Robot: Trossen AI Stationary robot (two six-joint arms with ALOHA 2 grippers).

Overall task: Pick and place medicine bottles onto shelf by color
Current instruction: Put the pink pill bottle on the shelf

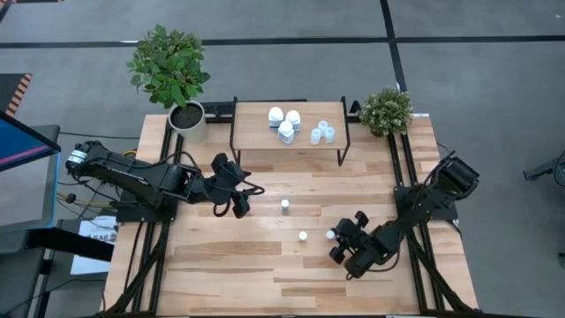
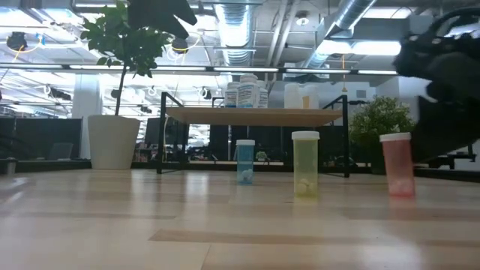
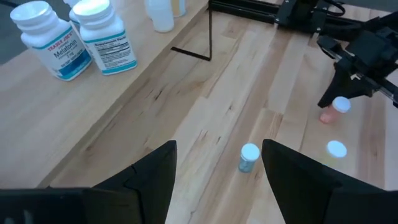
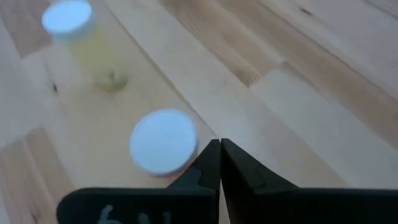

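Observation:
Three tinted medicine bottles stand upright on the table: a blue one (image 1: 285,206) (image 2: 245,161), a yellow one (image 1: 303,236) (image 2: 305,163) and a red one (image 1: 331,234) (image 2: 397,163). The shelf (image 1: 256,132) at the far side carries three white bottles (image 1: 284,124) and three pale-blue ones (image 1: 322,133). My right gripper (image 4: 219,155) is shut, its tips slanting down right beside the red bottle's white cap (image 4: 163,149). My left gripper (image 3: 217,180) hangs open above the table left of the blue bottle (image 3: 249,157), touching nothing. My right gripper's shut fingers (image 4: 208,163) come slanting down from the table's near right, close against the side of the red bottle's cap (image 4: 186,152). I cannot tell whether the finger's outer side touches the cap. The bottle stands upright on the table.
A white plant pot (image 1: 187,119) stands at the far left corner and a small bush (image 1: 386,110) at the far right. The shelf's black legs (image 1: 234,146) stand on the tabletop. Bare planks lie along the near edge (image 1: 282,283).

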